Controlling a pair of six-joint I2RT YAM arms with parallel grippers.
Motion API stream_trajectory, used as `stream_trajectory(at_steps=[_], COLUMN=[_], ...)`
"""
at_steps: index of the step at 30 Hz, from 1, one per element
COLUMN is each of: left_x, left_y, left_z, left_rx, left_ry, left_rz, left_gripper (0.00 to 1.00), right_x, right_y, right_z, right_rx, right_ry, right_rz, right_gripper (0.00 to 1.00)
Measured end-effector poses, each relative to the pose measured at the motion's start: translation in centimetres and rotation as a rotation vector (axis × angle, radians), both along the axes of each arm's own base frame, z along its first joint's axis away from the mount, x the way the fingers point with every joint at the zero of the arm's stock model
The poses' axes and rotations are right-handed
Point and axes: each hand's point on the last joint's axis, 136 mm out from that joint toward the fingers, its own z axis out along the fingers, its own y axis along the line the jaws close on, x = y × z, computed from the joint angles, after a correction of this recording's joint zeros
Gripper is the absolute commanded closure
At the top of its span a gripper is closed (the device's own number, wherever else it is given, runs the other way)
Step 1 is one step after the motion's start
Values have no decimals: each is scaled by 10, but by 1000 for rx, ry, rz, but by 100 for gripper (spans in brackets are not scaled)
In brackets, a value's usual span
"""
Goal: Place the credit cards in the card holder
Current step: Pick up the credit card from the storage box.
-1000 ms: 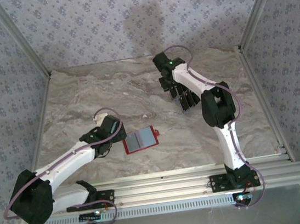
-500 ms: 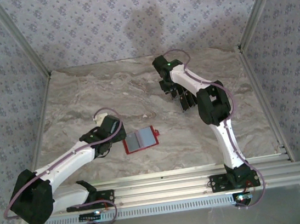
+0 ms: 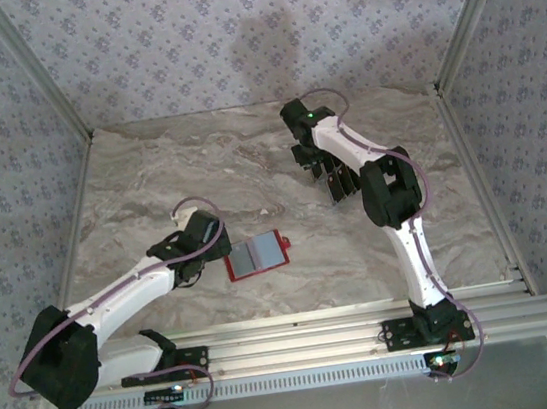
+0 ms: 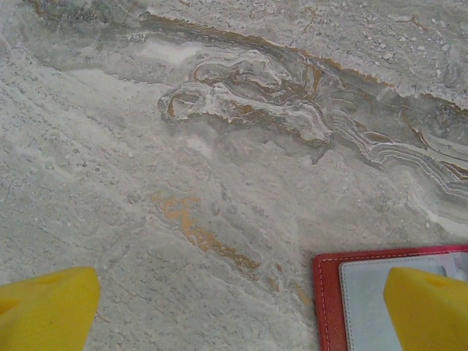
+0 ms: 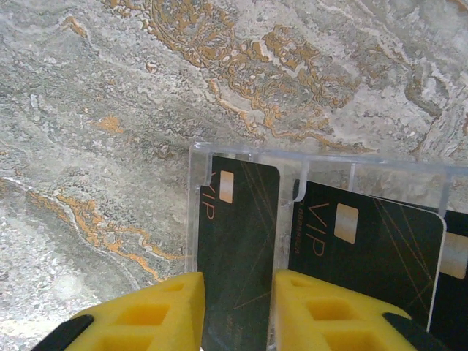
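Marble tabletop point(image 3: 149, 180) is being flanked by patterned walls point(image 3: 230, 29); the card holder point(image 3: 257, 255) is lying opened toward its 6 o'clock, the left gripper point(image 4: 241, 314) being held spread wide at the holder's 9 o'clock. Toward 2 o'clock the credit cards point(image 5: 241, 219) are being kept in a clear rack point(image 5: 196, 183); one is being straddled by the right gripper point(image 5: 239, 314), though whether it is being pinched cannot be told.

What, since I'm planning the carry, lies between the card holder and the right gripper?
Bare marble tabletop, in the top view, from the card holder to the right gripper.
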Motion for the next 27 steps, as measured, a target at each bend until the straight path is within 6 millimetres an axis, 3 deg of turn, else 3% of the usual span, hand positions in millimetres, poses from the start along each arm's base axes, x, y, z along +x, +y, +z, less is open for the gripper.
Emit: stream_trajectory(at_steps=[18, 27], left_x=[0, 0], left_y=[-1, -1], left_z=[-3, -3], left_rx=[4, 1], left_ry=[7, 7], left_rz=[-1, -2], left_gripper=[0, 0], right_x=[1, 3], right_y=[2, 1], right_z=[2, 3], right_rx=[27, 32], right_ry=[2, 1], right_rz=[2, -2], right_gripper=[77, 89])
